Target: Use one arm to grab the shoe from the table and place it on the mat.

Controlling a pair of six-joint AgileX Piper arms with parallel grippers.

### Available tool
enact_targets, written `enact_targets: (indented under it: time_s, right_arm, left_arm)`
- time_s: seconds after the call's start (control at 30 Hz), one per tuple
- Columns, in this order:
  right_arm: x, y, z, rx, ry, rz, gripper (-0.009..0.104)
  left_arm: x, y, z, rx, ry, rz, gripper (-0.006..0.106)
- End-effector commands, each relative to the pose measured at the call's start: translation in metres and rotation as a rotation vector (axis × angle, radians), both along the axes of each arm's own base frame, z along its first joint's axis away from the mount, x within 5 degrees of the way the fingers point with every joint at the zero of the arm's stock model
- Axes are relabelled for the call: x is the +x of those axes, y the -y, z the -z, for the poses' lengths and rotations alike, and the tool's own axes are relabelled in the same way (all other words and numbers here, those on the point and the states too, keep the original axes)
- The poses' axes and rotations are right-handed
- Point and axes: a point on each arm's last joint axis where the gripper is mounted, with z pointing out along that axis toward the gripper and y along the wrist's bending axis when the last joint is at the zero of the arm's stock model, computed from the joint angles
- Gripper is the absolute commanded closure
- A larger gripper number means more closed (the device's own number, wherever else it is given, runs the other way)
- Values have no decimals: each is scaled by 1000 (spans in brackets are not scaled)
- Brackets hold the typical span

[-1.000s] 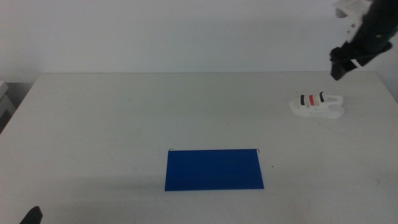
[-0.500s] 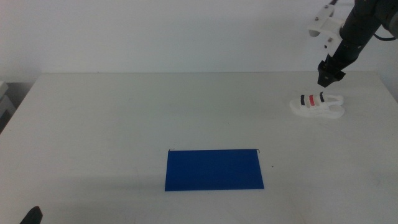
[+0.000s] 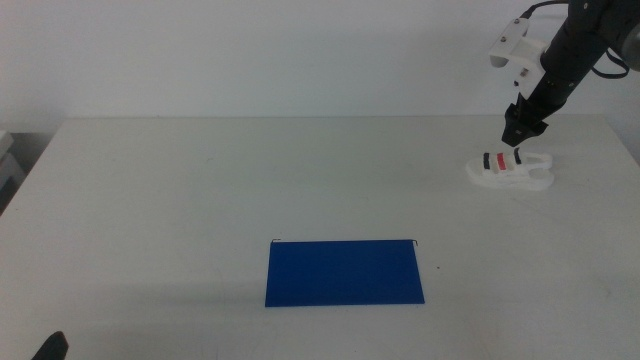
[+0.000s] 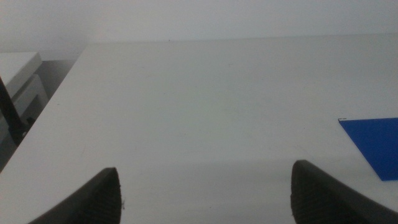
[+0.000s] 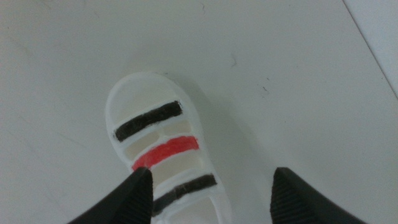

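The white shoe (image 3: 510,170) with black, red and dark straps lies at the far right of the off-white table (image 3: 250,190). My right gripper (image 3: 521,129) hangs just above it, open, at the end of the black arm (image 3: 565,55) that comes in from the upper right. In the right wrist view the shoe (image 5: 163,149) sits between and ahead of the spread jaws of the right gripper (image 5: 208,186). The dark blue mat (image 3: 344,272) lies flat at the table's front middle. My left gripper (image 4: 205,186) waits open at the front left, a mat corner (image 4: 373,143) in its view.
The table's right edge (image 3: 625,150) is close beside the shoe. A pale wall stands behind the table. A grey-white piece of furniture (image 4: 22,81) stands off the table's left side.
My right gripper has come down and to the left from the upper right corner until it hangs just above the shoe. The shoe, the mat and the left arm have not moved.
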Motion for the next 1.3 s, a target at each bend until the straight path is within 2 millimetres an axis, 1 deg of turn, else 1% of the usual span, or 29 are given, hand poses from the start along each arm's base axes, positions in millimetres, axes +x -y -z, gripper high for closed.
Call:
enact_targets:
  time_s: [0.0, 0.07, 0.13, 0.23, 0.33, 0.37, 0.67, 0.93, 1.07, 1.17, 1.2, 1.27]
  right_arm:
    - [-12, 4, -43, 12, 58, 7, 44]
    - [-13, 1, -44, 42, 56, 15, 38]
    - [-17, -4, -46, 57, 44, 4, 28]
    - [-26, -2, -44, -7, 32, -88, 14]
    - [-28, -1, -40, -50, 72, -175, 4]
    - [-27, -1, -38, -59, 90, -189, 3]
    - [-17, 2, -2, -93, 95, -196, 3]
    - [-5, 12, 18, -100, 130, -165, 3]
    - [-3, 12, 26, -94, 115, -165, 4]
    - [-5, 11, 27, -81, 91, -168, 13]
    - [-6, 11, 27, -79, 81, -170, 19]
    - [-9, 10, 27, -76, 51, -178, 37]
  left_arm:
    - [1, 0, -6, -16, 86, -3, 7]
    - [1, 0, -6, -16, 86, -3, 7]
    - [1, 0, -6, -16, 86, -3, 7]
    - [1, 0, -6, -16, 86, -3, 7]
    - [1, 0, -6, -16, 86, -3, 7]
    - [1, 0, -6, -16, 86, -3, 7]
    - [1, 0, -6, -16, 86, -3, 7]
    - [1, 0, -6, -16, 86, -3, 7]
    - [1, 0, -6, -16, 86, -3, 7]
    - [1, 0, -6, -16, 86, -3, 7]
    - [1, 0, -6, -16, 86, -3, 7]
    - [1, 0, -6, -16, 86, -3, 7]
